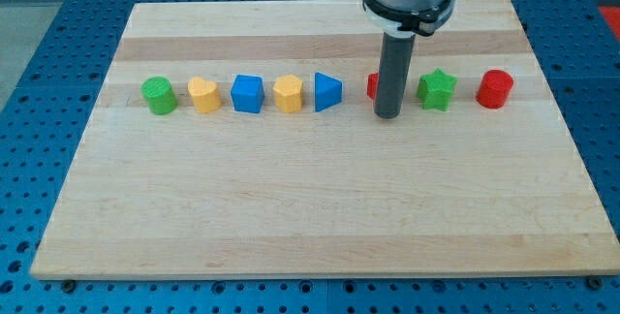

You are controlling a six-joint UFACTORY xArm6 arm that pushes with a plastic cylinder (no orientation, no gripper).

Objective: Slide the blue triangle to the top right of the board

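The blue triangle (327,92) lies in the middle of a row of blocks across the wooden board (320,207). My tip (388,115) rests on the board to the triangle's right, about a block's width away, not touching it. The rod stands in front of a red block (372,86) and hides most of it, so its shape cannot be made out.
In the same row, from the view's left: a green cylinder (159,95), a yellow block (203,93), a blue block (247,93), a yellow hexagon-like block (288,92). Right of the rod: a green star (437,89) and a red cylinder (495,89).
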